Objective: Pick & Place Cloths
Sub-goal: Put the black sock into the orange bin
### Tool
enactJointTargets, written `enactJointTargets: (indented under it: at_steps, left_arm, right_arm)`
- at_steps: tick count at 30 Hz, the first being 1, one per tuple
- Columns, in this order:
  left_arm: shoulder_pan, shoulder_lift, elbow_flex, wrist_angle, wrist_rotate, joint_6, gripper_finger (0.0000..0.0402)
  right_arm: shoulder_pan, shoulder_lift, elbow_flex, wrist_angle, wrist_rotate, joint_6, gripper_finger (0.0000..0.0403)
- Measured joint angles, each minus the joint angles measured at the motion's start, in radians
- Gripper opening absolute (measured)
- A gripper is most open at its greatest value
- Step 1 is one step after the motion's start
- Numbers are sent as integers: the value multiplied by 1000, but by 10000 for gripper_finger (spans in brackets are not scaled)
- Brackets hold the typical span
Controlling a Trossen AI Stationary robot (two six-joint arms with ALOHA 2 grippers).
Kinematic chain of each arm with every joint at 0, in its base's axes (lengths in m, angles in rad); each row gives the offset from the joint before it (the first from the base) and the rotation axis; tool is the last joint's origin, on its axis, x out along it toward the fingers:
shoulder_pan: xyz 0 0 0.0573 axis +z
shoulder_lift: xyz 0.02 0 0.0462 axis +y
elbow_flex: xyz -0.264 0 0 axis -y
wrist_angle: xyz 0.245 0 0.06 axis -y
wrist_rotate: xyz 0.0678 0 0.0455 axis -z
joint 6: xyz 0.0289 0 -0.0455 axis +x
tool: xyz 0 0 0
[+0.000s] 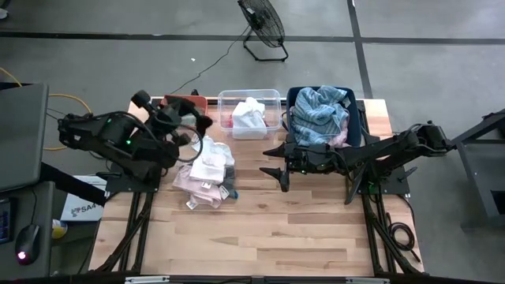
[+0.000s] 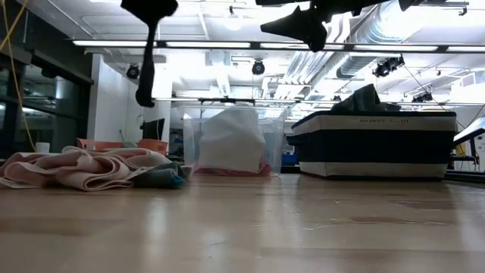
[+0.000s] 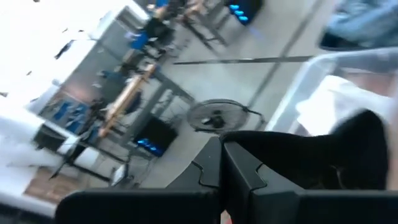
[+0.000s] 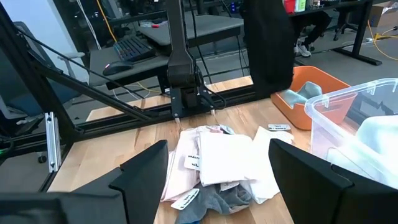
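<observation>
My left gripper [image 1: 192, 122] is raised near the orange bin [image 1: 186, 102] and shut on a small black cloth [image 2: 145, 76]. The cloth also shows in the right wrist view [image 4: 267, 43], hanging above the bin [image 4: 311, 93]. A pile of pale pink, white and grey cloths [image 1: 207, 170] lies on the table's left part [image 4: 217, 162]. My right gripper [image 1: 276, 164] is open and empty, above the table to the right of the pile. A white cloth [image 1: 251, 114] lies in the clear bin. A blue-striped cloth [image 1: 319, 110] lies in the dark blue bin. My left gripper holds the black cloth by its upper end [image 2: 150, 10], pinched between the two shut fingers [image 3: 249, 162]. The cloth hangs slack below the gripper, lifted clear of the table, its lower end [image 2: 144, 98] free in the air. How many layers it has cannot be told.
Three bins stand along the far edge: orange, clear [image 1: 268, 99] and dark blue [image 1: 359, 118]. The near half of the wooden table [image 1: 260, 237] is bare. A fan [image 1: 262, 24] stands on the floor beyond.
</observation>
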Motion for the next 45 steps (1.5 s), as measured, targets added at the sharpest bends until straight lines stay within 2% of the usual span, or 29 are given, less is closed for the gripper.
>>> enactJointTargets:
  at_steps: [4, 11, 20, 27, 36, 41, 45]
  left_arm:
    - [106, -5, -1, 1, -13, 12, 0]
    - [369, -6, -1, 1, -8, 54, 0]
    - [642, 10, -1, 0, 99, 118, 0]
    - [777, 76, -1, 3, 153, 162, 0]
    - [925, 227, -1, 6, 206, 177, 0]
    - [984, 304, -1, 8, 264, 219, 0]
    - [1014, 348, -1, 9, 372, 270, 0]
  right_arm:
    - [0, 0, 0, 0, 0, 0, 270]
    - [0, 0, 0, 0, 0, 0, 270]
    - [0, 0, 0, 0, 0, 0, 270]
    - [0, 0, 0, 0, 0, 0, 270]
    - [0, 0, 0, -2, 0, 0, 270]
    - [0, 0, 0, -11, 0, 0, 270]
    - [0, 0, 0, -24, 0, 0, 270]
